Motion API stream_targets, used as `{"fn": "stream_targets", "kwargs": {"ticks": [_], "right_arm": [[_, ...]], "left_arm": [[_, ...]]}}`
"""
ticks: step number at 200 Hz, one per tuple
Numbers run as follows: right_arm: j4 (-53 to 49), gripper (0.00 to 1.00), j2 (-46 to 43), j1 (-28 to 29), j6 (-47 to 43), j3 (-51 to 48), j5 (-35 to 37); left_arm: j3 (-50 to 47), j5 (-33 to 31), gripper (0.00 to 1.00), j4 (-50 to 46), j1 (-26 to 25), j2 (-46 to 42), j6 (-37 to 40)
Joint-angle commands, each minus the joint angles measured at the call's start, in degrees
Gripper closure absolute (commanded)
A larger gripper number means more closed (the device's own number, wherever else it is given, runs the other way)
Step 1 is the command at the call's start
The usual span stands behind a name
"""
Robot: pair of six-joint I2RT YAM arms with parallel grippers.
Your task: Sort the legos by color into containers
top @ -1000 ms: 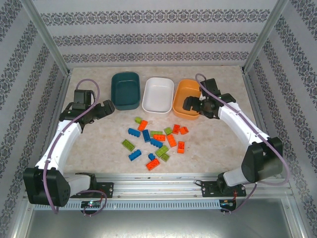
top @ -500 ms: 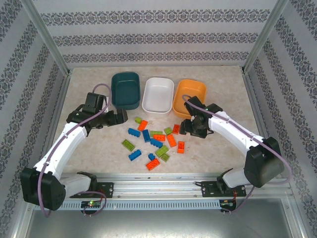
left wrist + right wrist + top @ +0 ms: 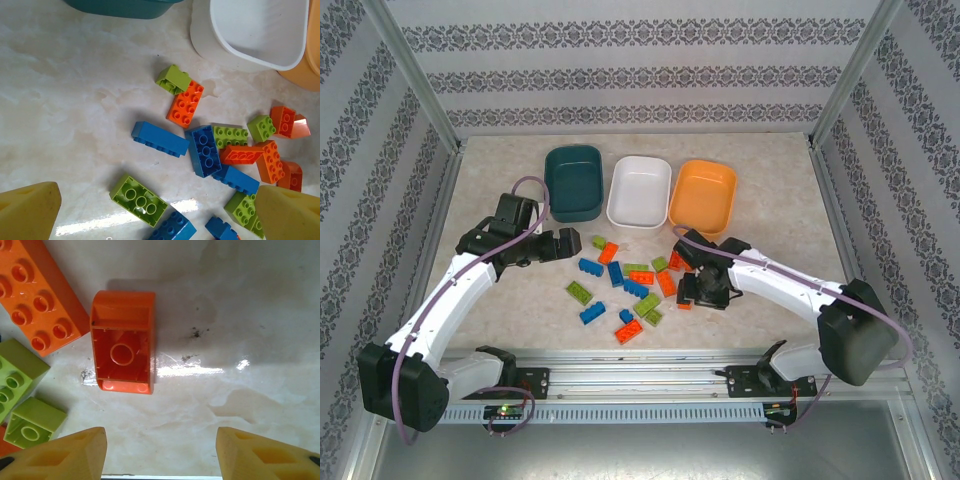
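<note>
Right gripper [image 3: 160, 440] partly open. Upturned hollow orange-red plastic brick [image 3: 123, 356] sits off-centre, so a finger may snag the adjacent long orange studded brick [image 3: 36, 299].

White left arm [image 3: 445, 295] and right arm [image 3: 780, 288] have black joints; a lilac cable [image 3: 528, 180] runs along each; pincer fingers [image 3: 27, 210] are yellow wedges at 5 and 7 o'clock

1. We can read no text, number, brand or label on the legos [image 3: 185, 104] or the tubs [image 3: 638, 192].
2. The walls [image 3: 620, 80] carry a repeating ornament in bands. We make out no letters or signs in it.
</note>
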Motion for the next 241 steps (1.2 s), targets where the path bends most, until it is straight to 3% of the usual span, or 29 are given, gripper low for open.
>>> {"fn": "stream_targets", "kwargs": {"ticks": [1,117,184,241], "right_arm": [[1.94,0.41,1.96,1.23,1.57,0.28,0.73],[5.28,0.47,10.72,1.26,-0.69,2.41,2.04],[5.66,0.45,12.81,0.67,-1.31,3.89,2.78],[5.5,0.57,13.5,0.23,-2.45,5.52,3.58]], "left_arm": [[-0.97,0.5,0.0,-2.39,-0.62,-0.74,-1.06],[-2.56,0.36,0.0,-4.13,-0.66,-2.16,-1.35],[-3.02,-0.15,0.0,-5.12,-0.61,-3.33,-0.76],[-3.57,0.05,0.0,-4.9,-0.67,-3.77,-1.02]]}}
